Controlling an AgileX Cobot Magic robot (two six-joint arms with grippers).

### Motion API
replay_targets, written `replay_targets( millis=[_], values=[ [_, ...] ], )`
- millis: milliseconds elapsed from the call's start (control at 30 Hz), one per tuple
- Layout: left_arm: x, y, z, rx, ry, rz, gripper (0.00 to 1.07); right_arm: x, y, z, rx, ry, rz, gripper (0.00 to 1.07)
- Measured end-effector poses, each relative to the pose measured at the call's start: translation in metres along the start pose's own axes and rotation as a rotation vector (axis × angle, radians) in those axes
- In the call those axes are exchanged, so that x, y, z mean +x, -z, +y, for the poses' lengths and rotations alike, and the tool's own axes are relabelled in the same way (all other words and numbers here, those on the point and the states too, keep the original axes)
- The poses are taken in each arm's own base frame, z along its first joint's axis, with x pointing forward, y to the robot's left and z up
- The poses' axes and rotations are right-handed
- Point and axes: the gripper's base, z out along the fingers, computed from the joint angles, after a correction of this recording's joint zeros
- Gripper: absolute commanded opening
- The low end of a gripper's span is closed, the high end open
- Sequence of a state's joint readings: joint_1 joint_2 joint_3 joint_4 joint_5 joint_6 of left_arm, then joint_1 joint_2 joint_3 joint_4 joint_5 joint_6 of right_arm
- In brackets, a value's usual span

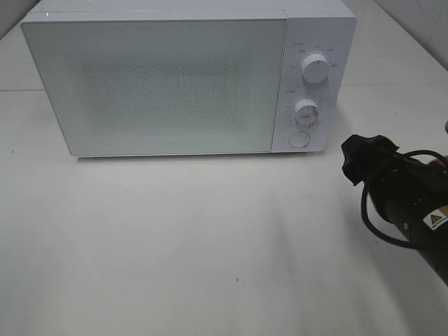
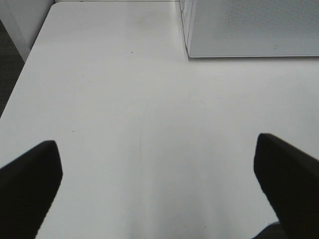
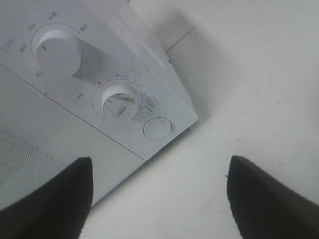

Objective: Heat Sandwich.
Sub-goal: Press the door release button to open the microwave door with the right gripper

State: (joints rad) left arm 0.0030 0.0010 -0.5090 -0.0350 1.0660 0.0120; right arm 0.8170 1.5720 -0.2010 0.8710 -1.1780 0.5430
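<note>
Microwave [image 1: 154, 84] shut on the counter [image 1: 175, 245].
Right jaws stand open near its round button [image 3: 158, 128]; left jaws stand wide open above the counter.

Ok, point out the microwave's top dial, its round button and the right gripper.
top dial [image 1: 316, 68], exterior high view, its centre
round button [image 1: 299, 139], exterior high view, its centre
right gripper [image 3: 159, 160], right wrist view, midway between fingertips

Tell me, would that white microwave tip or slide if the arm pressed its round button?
Tipping looks unlikely: the microwave is a wide, low box sitting flat on the table. The table looks smooth, though, so a hard press on the round button might slide it back slightly.
</note>
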Motion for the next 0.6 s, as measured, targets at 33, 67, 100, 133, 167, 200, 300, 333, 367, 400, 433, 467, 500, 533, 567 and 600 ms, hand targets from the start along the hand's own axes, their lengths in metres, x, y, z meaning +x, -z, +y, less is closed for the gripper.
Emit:
replay_targets(
  millis=[33,67,100,133,167,200,300,333,367,400,433,467,500,533,567,600],
  values=[
    [0.0000,0.0000,0.0000,0.000,0.000,0.000,1.00,0.0000,0.0000,0.0000,0.000,-0.055,0.000,0.71],
    [0.0000,0.0000,0.0000,0.000,0.000,0.000,1.00,0.0000,0.0000,0.0000,0.000,-0.055,0.000,0.71],
    [0.0000,0.0000,0.0000,0.000,0.000,0.000,1.00,0.0000,0.0000,0.0000,0.000,-0.110,0.000,0.70],
    [0.0000,0.0000,0.0000,0.000,0.000,0.000,1.00,0.0001,0.0000,0.0000,0.001,-0.219,0.001,0.69],
    [0.0000,0.0000,0.0000,0.000,0.000,0.000,1.00,0.0002,0.0000,-0.0001,0.001,-0.262,0.002,0.68],
    [0.0000,0.0000,0.0000,0.000,0.000,0.000,1.00,0.0002,0.0000,-0.0001,0.001,-0.317,0.002,0.67],
    [0.0000,0.0000,0.0000,0.000,0.000,0.000,1.00,0.0002,0.0000,-0.0001,0.001,-0.472,0.001,0.62],
    [0.0000,0.0000,0.0000,0.000,0.000,0.000,1.00,0.0002,0.0000,-0.0001,0.001,-0.526,0.001,0.59],
    [0.0000,0.0000,0.0000,0.000,0.000,0.000,1.00,0.0002,0.0000,-0.0001,0.001,-0.576,0.001,0.57],
    [0.0000,0.0000,0.0000,0.000,0.000,0.000,1.00,0.0002,0.0000,-0.0001,0.002,-0.613,0.001,0.53],
    [0.0000,0.0000,0.0000,0.000,0.000,0.000,1.00,0.0002,0.0000,-0.0001,0.002,-0.613,0.001,0.53],
    [0.0000,0.0000,0.0000,0.000,0.000,0.000,1.00,0.0002,0.0000,-0.0001,0.002,-0.690,0.002,0.45],
    [0.0000,0.0000,0.0000,0.000,0.000,0.000,1.00,0.0002,0.0000,-0.0001,0.002,-0.713,0.002,0.40],
    [0.0000,0.0000,0.0000,0.000,0.000,0.000,1.00,0.0003,0.0000,-0.0001,0.002,-0.737,0.003,0.33],
    [0.0000,0.0000,0.0000,0.000,0.000,0.000,1.00,0.0003,0.0000,-0.0001,0.002,-0.737,0.003,0.33],
    [0.0000,0.0000,0.0000,0.000,0.000,0.000,1.00,0.0007,0.0000,-0.0003,0.006,-0.763,0.006,0.20]
  ],
)
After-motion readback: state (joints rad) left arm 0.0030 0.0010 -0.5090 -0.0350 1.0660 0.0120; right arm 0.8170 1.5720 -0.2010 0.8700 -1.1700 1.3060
